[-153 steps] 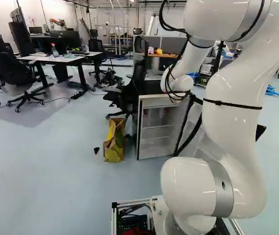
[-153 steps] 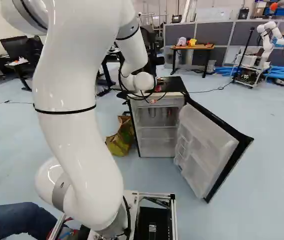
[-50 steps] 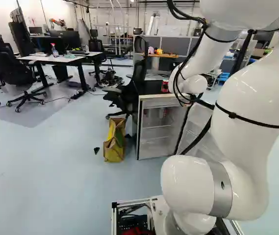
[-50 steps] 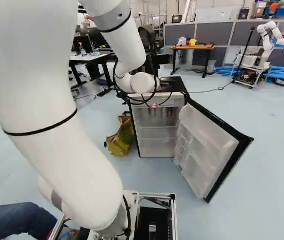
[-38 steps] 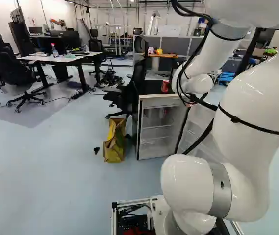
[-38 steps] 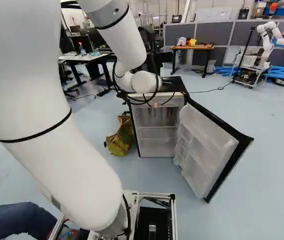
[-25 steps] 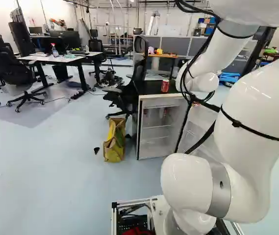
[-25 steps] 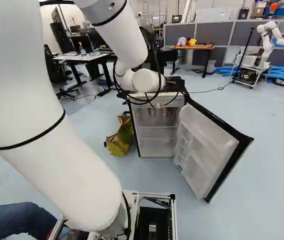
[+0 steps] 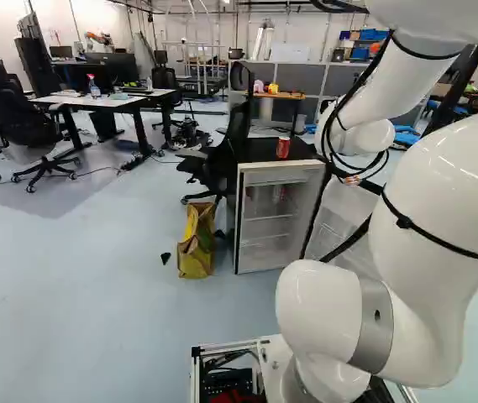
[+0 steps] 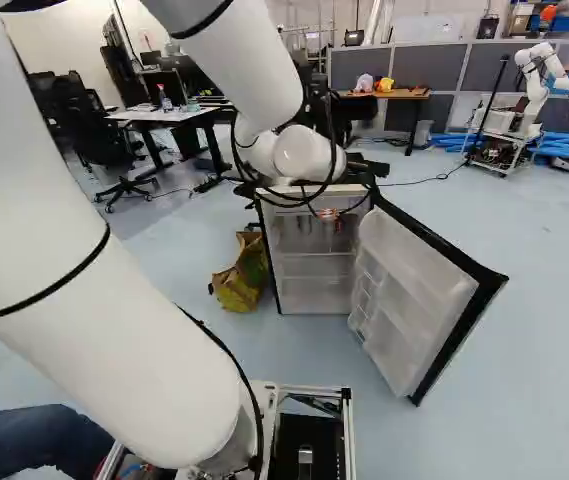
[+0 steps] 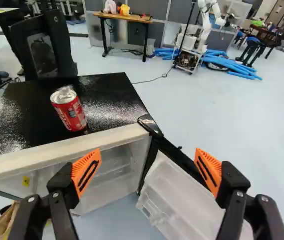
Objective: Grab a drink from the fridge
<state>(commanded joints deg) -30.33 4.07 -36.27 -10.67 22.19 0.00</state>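
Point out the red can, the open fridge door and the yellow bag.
Red can [image 11: 70,112]: wrist view, on the side of its body.
Fridge door [image 10: 409,298]: right base view, on its pale inner side.
Yellow bag [image 9: 195,250]: left base view, mid-body.

White arm [image 9: 436,189] bent forward, claw [image 10: 369,168] spread wide, pads [image 11: 86,172] apart

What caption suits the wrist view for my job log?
Gripper open and empty before the open fridge, a red can standing on its black top.
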